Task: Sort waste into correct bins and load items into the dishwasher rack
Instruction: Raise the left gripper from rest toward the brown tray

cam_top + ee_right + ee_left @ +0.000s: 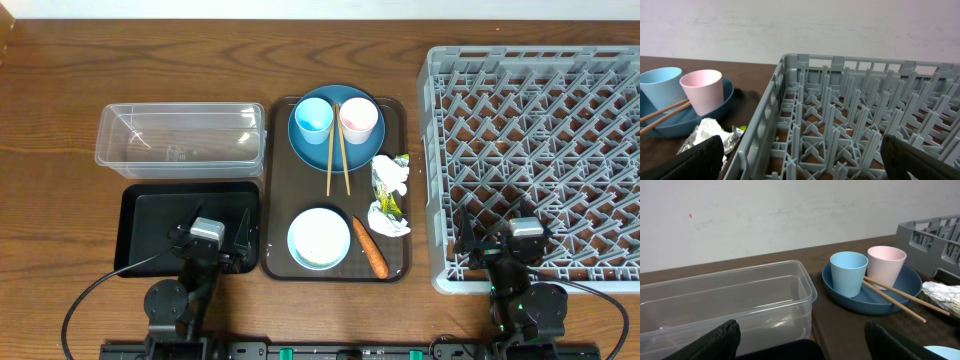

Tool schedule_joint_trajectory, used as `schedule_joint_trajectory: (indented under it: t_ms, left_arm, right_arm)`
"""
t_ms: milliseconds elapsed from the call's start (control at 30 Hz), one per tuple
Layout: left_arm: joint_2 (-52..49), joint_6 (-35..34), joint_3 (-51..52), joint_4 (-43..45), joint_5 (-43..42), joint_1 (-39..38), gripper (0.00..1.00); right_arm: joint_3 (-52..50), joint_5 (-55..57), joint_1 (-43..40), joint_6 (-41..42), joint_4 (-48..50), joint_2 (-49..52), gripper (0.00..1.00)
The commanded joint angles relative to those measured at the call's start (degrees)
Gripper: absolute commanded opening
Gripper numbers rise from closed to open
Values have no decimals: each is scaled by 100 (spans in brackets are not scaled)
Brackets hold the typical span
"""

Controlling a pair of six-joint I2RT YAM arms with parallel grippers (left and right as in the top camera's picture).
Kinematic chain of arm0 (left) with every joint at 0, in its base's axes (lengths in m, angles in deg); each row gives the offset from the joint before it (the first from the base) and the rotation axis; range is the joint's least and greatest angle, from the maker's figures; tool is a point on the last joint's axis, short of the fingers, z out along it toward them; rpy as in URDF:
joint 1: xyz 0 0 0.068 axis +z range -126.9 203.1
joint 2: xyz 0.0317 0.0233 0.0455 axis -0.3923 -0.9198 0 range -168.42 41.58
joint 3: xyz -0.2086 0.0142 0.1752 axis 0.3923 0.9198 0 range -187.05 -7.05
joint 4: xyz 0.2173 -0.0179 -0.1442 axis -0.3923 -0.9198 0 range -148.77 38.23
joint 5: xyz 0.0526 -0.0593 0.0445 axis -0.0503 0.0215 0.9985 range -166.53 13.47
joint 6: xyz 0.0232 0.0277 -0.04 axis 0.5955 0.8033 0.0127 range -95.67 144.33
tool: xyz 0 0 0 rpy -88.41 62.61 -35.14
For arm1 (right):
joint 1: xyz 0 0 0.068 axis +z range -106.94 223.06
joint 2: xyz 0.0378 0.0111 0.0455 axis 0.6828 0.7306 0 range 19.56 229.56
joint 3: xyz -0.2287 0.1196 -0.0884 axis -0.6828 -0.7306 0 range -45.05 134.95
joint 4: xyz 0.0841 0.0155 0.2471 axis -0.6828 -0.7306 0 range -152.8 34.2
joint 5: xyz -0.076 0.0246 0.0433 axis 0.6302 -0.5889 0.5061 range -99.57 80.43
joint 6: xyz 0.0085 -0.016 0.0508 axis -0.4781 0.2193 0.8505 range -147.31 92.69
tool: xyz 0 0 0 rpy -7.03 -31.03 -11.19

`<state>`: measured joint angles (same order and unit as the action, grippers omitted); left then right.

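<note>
A blue plate (355,148) holds a light-blue cup (313,118), a pink cup (358,119) and wooden chopsticks (337,150). A white bowl (319,238) and an orange carrot (370,247) lie near the front of the brown serving tray. Crumpled tissue (393,174) and a yellow-green wrapper (388,204) lie at its right side. The clear tub (180,139) and black tray (160,222) are on the left, the grey rack (540,150) on the right. My left gripper (210,245) is open over the black tray. My right gripper (497,243) is open over the rack's front edge.
The dark-brown serving tray (281,262) lies in the middle between the bins and the rack. The left wrist view shows the tub (730,305) close ahead and the cups (849,273) beyond. The right wrist view shows the rack's pegs (850,125).
</note>
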<state>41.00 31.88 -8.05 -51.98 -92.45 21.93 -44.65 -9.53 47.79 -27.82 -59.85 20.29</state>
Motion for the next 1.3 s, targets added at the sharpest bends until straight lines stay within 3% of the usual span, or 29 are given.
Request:
schedule_joint_trajectory:
  t_ms: [0, 433, 700, 800, 1000, 1267]
  left_arm:
    - [-4, 13, 76, -238, -96, 35, 82]
    - [-4, 11, 76, -229, -142, 35, 82]
    - [-2, 7, 76, 146, -807, 35, 82]
    - [-2, -492, 2, 424, -1392, 35, 82]
    - [-31, -1578, -603, 391, -2229, 35, 82]
    - [-1180, -1692, -2472, 197, -3139, 35, 82]
  right_arm:
    - [-9, 17, -103, -63, -24, 4, 99]
    - [-9, 17, -101, -63, -24, 4, 99]
    - [-9, 17, -103, -63, -24, 4, 99]
    - [-9, 17, -103, -63, -24, 4, 99]
    - [-9, 17, -101, -63, -24, 4, 99]
    - [-9, 17, -103, -63, -24, 4, 99]
